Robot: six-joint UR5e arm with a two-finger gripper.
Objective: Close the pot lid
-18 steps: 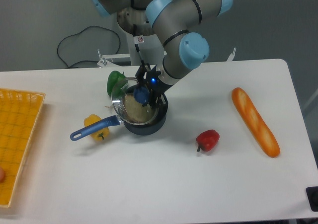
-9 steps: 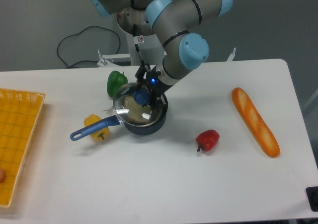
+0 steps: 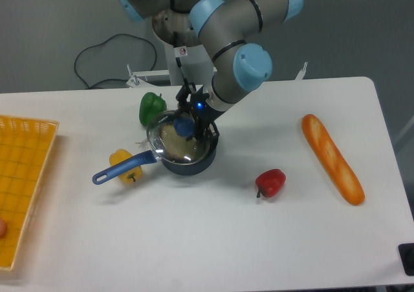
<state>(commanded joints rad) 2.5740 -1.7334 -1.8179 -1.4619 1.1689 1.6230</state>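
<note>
lid [image 3: 169, 142] rests tilted on pot, let go by end effector [image 3: 186, 126].

Clear glass lid [image 3: 169, 141], glossy.

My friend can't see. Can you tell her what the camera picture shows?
A robot arm's claw has let go of a glass lid with a blue knob, which rests on a small dark blue pot on a white table. Near the pot lie a green pepper, a yellow pepper, a red pepper and a bread loaf, with a yellow basket at the left.
</note>
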